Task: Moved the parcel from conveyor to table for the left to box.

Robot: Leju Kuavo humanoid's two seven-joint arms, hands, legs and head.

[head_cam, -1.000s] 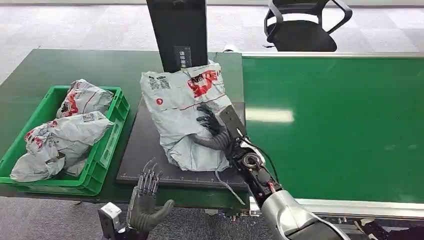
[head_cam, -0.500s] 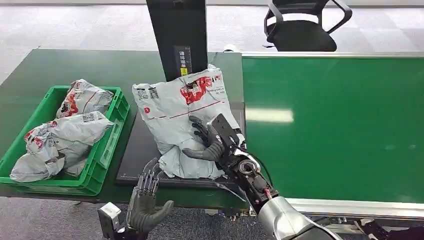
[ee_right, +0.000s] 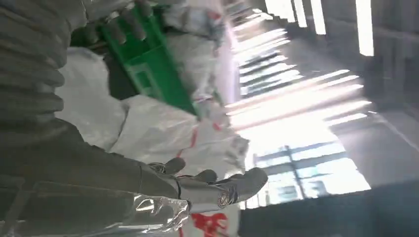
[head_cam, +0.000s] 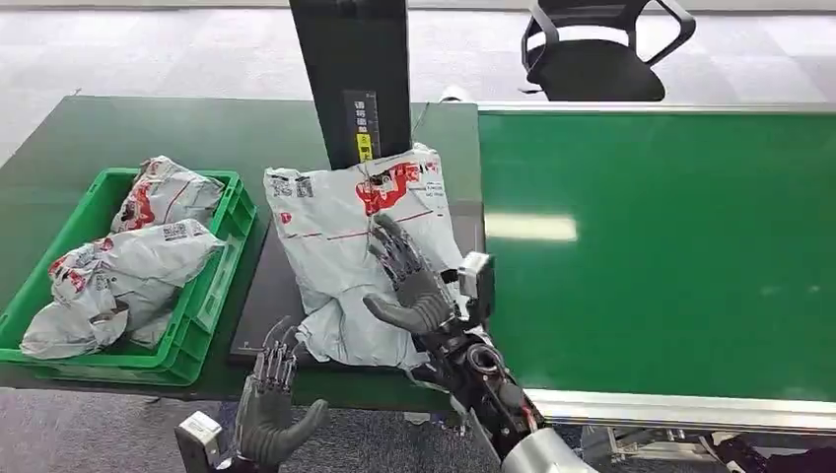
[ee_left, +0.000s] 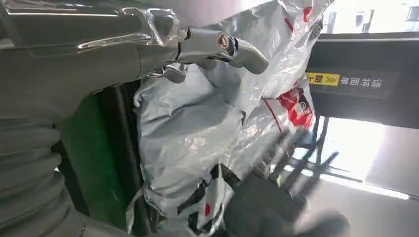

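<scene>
The grey parcel with red print lies on the black mat on the table, its far end against the black post. My right hand hovers over the parcel's near right part with fingers spread and nothing in them. My left hand hangs below the table's front edge, fingers apart and pointing up, holding nothing. The left wrist view looks up at the crumpled parcel from close by. In the right wrist view the parcel lies beyond my thumb.
A green crate holding other grey parcels stands left of the mat. The green conveyor runs along the right. An office chair stands behind it.
My right hand has let go of the parcel, opened and pulled back towards me. The parcel has settled on the mat. My left hand has sunk slightly and shifted left.
</scene>
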